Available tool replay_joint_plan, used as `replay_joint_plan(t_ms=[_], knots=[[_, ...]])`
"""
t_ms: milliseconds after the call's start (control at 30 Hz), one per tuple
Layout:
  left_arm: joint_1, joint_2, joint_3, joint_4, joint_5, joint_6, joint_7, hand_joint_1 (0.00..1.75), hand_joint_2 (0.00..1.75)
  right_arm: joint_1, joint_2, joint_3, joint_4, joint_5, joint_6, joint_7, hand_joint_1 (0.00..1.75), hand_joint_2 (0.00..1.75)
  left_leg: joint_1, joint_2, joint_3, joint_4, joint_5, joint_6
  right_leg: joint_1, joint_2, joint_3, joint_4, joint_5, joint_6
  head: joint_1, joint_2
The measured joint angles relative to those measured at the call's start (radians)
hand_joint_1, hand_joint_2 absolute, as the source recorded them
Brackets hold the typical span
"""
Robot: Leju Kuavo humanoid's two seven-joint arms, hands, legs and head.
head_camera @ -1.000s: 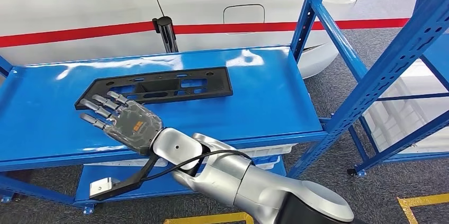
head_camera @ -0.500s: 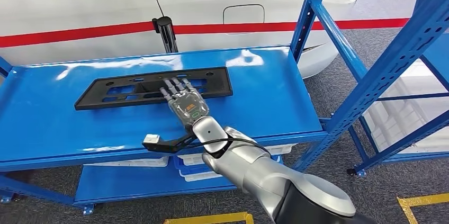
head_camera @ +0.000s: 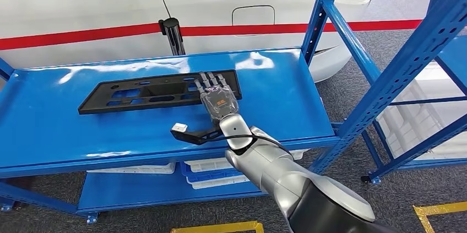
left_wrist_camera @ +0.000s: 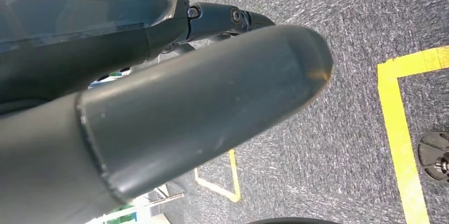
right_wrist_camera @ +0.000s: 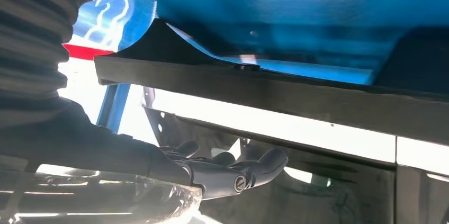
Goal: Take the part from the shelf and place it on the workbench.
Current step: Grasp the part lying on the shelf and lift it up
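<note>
Part: You see a long, flat black plastic part [head_camera: 159, 91] with slots and holes. It lies flat on the top level of the shelf, running left to right across the middle.
Shelf: The blue metal shelf [head_camera: 44, 128] has a glossy top and a lower level holding white trays [head_camera: 212, 165]. Blue uprights [head_camera: 396, 73] of more racking stand at the right.
Right hand: Your right hand [head_camera: 216, 96] reaches in from below, palm down, over the right end of the part. Its fingers [head_camera: 211, 80] are stretched out and slightly apart above the part's surface. It grasps nothing; whether the fingertips touch the part you cannot tell.
Left hand: In the left wrist view your left hand [left_wrist_camera: 159, 113] appears over grey carpet with yellow floor tape [left_wrist_camera: 402, 139]. You cannot tell whether it is closed.
Background: A white vehicle [head_camera: 110, 1] behind a red barrier belt stands behind the shelf.
</note>
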Motion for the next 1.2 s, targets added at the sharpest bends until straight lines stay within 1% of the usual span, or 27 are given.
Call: replay_joint_plan(t_ms=[167, 300, 333, 433, 467, 767, 1000, 1200], knots=[[0.000, -0.001, 0.000, 0.000, -0.005, 0.000, -0.004, 0.00, 0.00, 0.001, 0.001, -0.046, 0.003, 0.031, -0.002, -0.008, 0.00, 1.75, 0.000, 0.000, 0.001, 0.000, 0.000, 0.000, 0.000, 0.000, 0.000, 0.000, 0.000, 0.000, 0.000, 0.000], [0.000, -0.002, 0.000, 0.000, -0.007, 0.001, -0.006, 0.00, 0.00, 0.002, 0.001, -0.065, 0.005, 0.034, -0.002, -0.009, 0.00, 1.75, 0.000, 0.000, 0.001, 0.000, 0.000, 0.000, 0.000, 0.000, 0.000, 0.000, 0.000, 0.000, 0.000, 0.000], [0.000, -0.002, 0.000, 0.000, -0.007, 0.001, -0.006, 0.00, 0.00, 0.002, 0.001, -0.067, 0.006, 0.034, -0.002, -0.009, 0.21, 1.75, 0.000, 0.000, 0.001, 0.000, 0.000, 0.000, 0.000, 0.000, 0.000, 0.000, 0.000, 0.000, 0.000, 0.000], [0.000, -0.002, 0.000, 0.000, -0.007, 0.002, -0.008, 0.00, 0.00, 0.003, 0.001, -0.075, 0.007, 0.041, -0.002, -0.013, 1.37, 1.75, 0.000, 0.000, 0.001, 0.000, 0.000, 0.000, 0.000, 0.000, 0.001, 0.000, 0.000, 0.000, 0.000, 0.000], [0.000, -0.002, 0.000, 0.000, -0.008, 0.002, -0.009, 0.00, 0.00, 0.005, 0.001, -0.078, 0.008, 0.045, -0.003, -0.017, 1.57, 1.75, 0.000, 0.000, 0.001, 0.000, 0.000, 0.000, 0.000, 0.000, 0.001, 0.000, 0.000, 0.000, 0.000, 0.000], [0.000, -0.003, 0.001, 0.000, -0.033, 0.017, -0.032, 0.00, 0.00, 0.026, 0.006, -0.121, 0.009, 0.114, -0.017, -0.042, 1.74, 1.75, 0.000, 0.000, 0.000, 0.000, 0.000, 0.000, 0.000, 0.000, 0.000, 0.000, 0.000, 0.000, 0.000, 0.000], [0.000, -0.003, 0.001, 0.000, -0.055, 0.042, -0.055, 0.00, 0.00, 0.024, 0.006, -0.175, 0.003, 0.174, -0.033, -0.042, 1.75, 1.75, 0.000, 0.000, 0.002, 0.000, 0.000, 0.000, 0.000, 0.000, 0.002, 0.000, 0.000, 0.000, 0.000, 0.000], [0.000, -0.003, 0.001, 0.000, -0.084, 0.057, -0.065, 0.00, 0.00, 0.027, 0.005, -0.243, -0.002, 0.268, -0.033, -0.044, 1.75, 1.75, 0.000, 0.000, 0.002, 0.000, 0.000, 0.000, 0.000, 0.000, 0.002, 0.000, 0.000, 0.000, 0.000, 0.000]])
